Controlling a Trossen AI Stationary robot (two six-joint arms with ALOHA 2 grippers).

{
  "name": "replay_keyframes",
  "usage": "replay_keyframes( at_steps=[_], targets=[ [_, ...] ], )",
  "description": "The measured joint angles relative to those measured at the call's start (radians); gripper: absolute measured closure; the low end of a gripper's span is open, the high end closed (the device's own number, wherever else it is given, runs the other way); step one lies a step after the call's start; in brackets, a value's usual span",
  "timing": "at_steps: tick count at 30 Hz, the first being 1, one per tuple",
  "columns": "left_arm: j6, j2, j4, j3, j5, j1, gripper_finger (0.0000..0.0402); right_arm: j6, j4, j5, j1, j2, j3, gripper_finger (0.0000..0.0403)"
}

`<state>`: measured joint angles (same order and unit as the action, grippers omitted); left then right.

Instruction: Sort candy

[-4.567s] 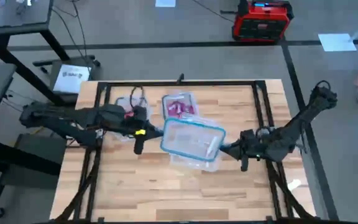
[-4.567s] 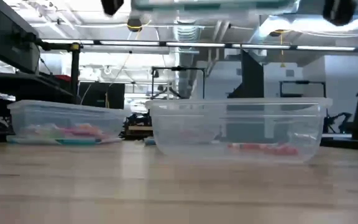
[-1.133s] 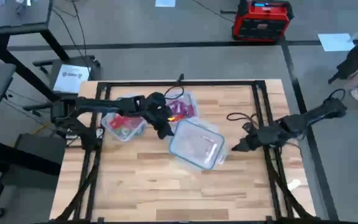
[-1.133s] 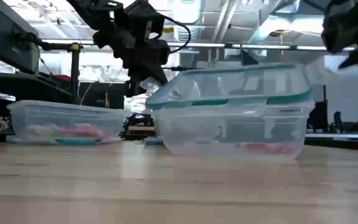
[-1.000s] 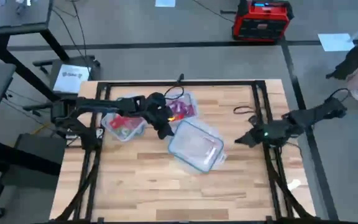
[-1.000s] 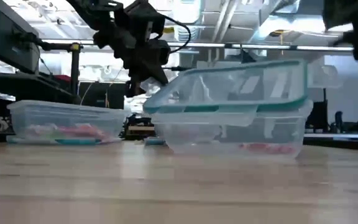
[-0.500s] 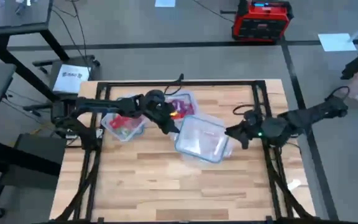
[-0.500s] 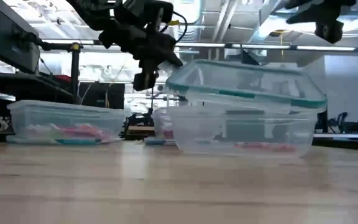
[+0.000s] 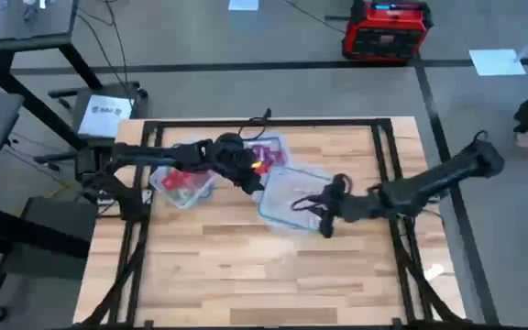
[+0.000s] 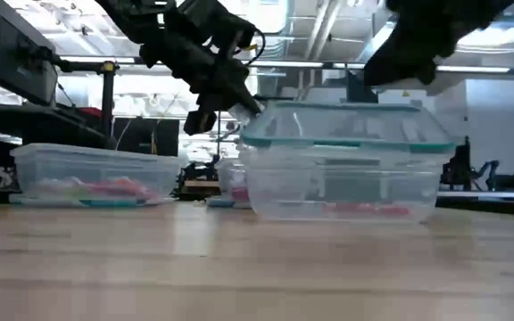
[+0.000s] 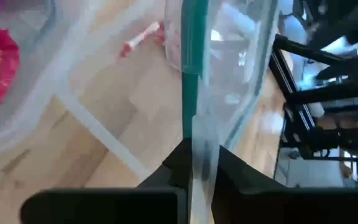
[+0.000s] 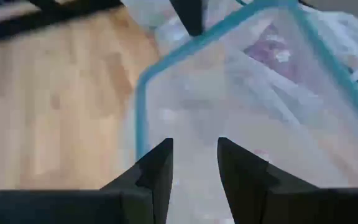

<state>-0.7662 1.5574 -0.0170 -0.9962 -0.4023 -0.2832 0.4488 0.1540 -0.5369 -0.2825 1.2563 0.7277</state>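
Pinching the flap of the teal-rimmed lid (image 11: 194, 93), the fingers of the left gripper (image 11: 194, 163) were pressed almost together on the thin plastic. The fingers (image 12: 157, 168) of the right gripper (image 12: 194, 163) stood apart with nothing between them, hovering just above the lid's top. The lid lay on the clear tub (image 10: 342, 183) in the middle of the table (image 9: 236, 275), roughly level (its far edge could not be checked from the low view). Red candy (image 10: 368, 210) rested on the bottom of this tub, more pink candy (image 9: 264, 158) showed in the container behind it, and mixed pieces lay in the left container (image 9: 183, 183). If the right gripper pressed down off-centre, the lid could probably tilt and slip from the left grip. The light tub might also slide on the wood, because nothing held it.
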Motion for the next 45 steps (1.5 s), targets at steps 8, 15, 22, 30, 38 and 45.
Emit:
replay_keyframes(
  at_steps=[8,15,22,30,38,45],
  targets=[
    [0.040,0.000,-0.021,0.000,0.005,0.000,0.0389,-0.115,-0.209,0.017,0.106,0.199,0.001,0.0291],
    [0.210,0.001,-0.162,-0.002,0.022,0.005,0.0332,-0.122,-0.239,0.074,0.135,0.260,0.003,0.0291],
    [0.445,-0.005,-0.388,-0.007,0.095,-0.001,0.0261,-0.144,-0.251,0.100,0.135,0.271,-0.001,0.0291],
    [0.541,-0.019,-0.439,-0.039,0.131,0.012,0.0253,-0.170,-0.253,0.125,0.141,0.271,-0.001,0.0291],
    [0.586,-0.021,-0.558,-0.137,0.175,0.012,0.0255,-0.185,-0.262,0.128,0.141,0.270,-0.001,0.0291],
    [0.563,-0.021,-0.713,-0.194,0.160,0.014,0.0255,-0.233,-0.267,0.173,0.123,0.268,-0.001,0.0291]
  ],
)
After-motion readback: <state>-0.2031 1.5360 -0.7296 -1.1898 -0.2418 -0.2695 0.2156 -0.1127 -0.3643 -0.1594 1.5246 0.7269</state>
